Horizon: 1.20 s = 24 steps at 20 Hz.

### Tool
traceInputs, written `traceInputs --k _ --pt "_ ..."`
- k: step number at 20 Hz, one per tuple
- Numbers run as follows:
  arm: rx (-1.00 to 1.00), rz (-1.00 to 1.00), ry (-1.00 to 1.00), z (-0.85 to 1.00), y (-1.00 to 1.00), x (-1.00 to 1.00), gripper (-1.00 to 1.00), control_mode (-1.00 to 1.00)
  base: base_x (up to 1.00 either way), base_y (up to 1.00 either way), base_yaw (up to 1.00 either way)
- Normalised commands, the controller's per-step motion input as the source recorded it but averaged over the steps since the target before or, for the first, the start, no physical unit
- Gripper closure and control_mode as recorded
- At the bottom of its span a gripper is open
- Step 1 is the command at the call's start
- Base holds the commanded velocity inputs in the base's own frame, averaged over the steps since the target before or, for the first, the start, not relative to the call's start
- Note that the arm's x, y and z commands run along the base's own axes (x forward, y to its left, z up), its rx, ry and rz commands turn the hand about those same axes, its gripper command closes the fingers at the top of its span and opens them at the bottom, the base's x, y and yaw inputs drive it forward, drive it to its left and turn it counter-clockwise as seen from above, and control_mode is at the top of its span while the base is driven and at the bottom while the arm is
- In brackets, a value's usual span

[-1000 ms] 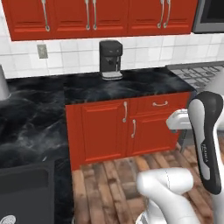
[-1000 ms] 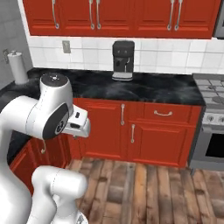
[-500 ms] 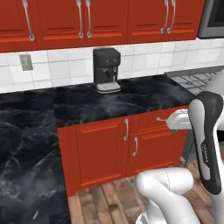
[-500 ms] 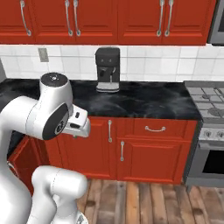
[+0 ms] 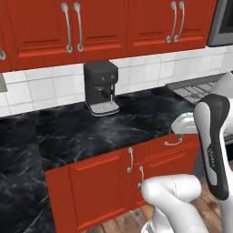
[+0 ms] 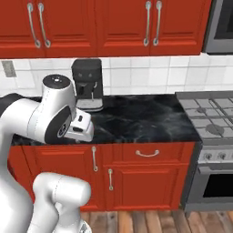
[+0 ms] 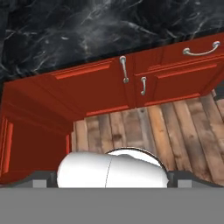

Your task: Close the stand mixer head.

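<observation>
Searching looks like the step in hand, since the stand mixer head lies somewhere outside what the cameras take in, so its place cannot be told. What stands on the black marble counter (image 5: pixel 136 123) is a black coffee machine (image 5: pixel 102 88) against the white tiled wall, and the risk from here is a mistaken target: a reach aimed at that machine would close nothing. A second risk is collision, because the arm is folded tight above the base with its elbow raised, and the counter edge and the red lower cabinets (image 6: pixel 136 177) sit near; driving on with the arm tucked this way could clip a cabinet door handle (image 7: pixel 124 69). The wrist hangs in front of the counter edge, and the hand camera looks down over cabinet fronts and the wooden floor (image 7: pixel 166 131). Whether the fingers stand wide or narrow cannot be told. A gas stove (image 6: pixel 209 120) sits to the right of the counter.
</observation>
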Motion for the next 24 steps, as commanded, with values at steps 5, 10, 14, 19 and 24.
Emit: traceInputs --k 5,10,14,19,24 --pt "0.0 0.0 0.0 0.0 0.0 0.0 -1.0 1.0 0.3 -0.47 -0.48" --pt "0.0 0.0 0.0 0.0 0.0 0.0 -1.0 1.0 0.15 -0.26 -0.65" --pt "0.0 0.0 0.0 0.0 0.0 0.0 -1.0 1.0 0.27 -0.01 -0.73" --pt "0.0 0.0 0.0 0.0 0.0 0.0 -1.0 1.0 0.38 0.04 -0.71" --pt "0.0 0.0 0.0 0.0 0.0 0.0 -1.0 1.0 0.18 0.09 -0.8"
